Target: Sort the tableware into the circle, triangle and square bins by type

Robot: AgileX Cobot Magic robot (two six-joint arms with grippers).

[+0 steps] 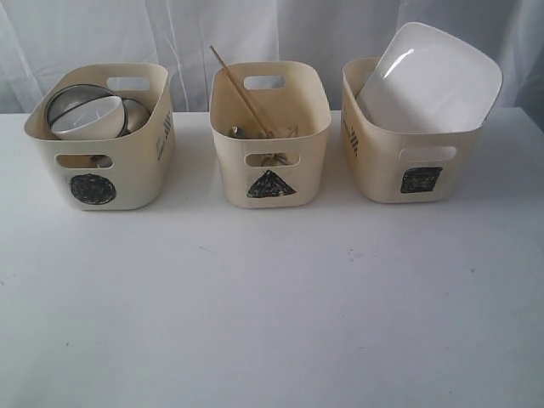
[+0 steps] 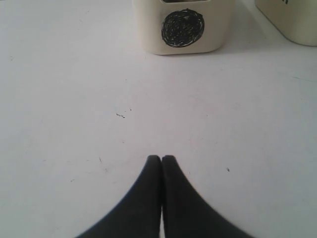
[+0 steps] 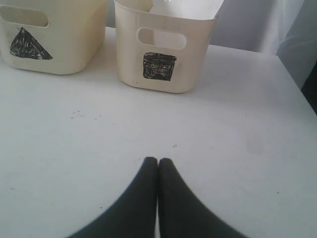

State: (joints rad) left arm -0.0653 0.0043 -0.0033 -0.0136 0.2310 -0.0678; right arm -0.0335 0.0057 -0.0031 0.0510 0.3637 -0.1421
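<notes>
Circle bin (image 1: 127, 183), left: white bowl (image 1: 89, 119), steel bowl (image 1: 68, 99). Triangle bin (image 1: 231, 170), middle: chopsticks (image 1: 242, 93), probably cutlery beneath. Square bin (image 1: 374, 161), right: white square plate (image 1: 429, 81). My left gripper (image 2: 162, 158) and right gripper (image 3: 157, 160): closed, empty. Sorting looks complete; nothing left to fetch.

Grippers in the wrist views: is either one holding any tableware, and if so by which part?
Nothing is held. The left gripper and the right gripper are both shut with nothing between their fingers, only the table beneath them.

A plain white surface (image 1: 272, 331) fills most of the exterior view, faintly scuffed, with a few small dark specks (image 1: 353, 252) scattered across its middle. Behind the surface's far edge hangs a pale, softly folded curtain (image 1: 187, 34).
</notes>
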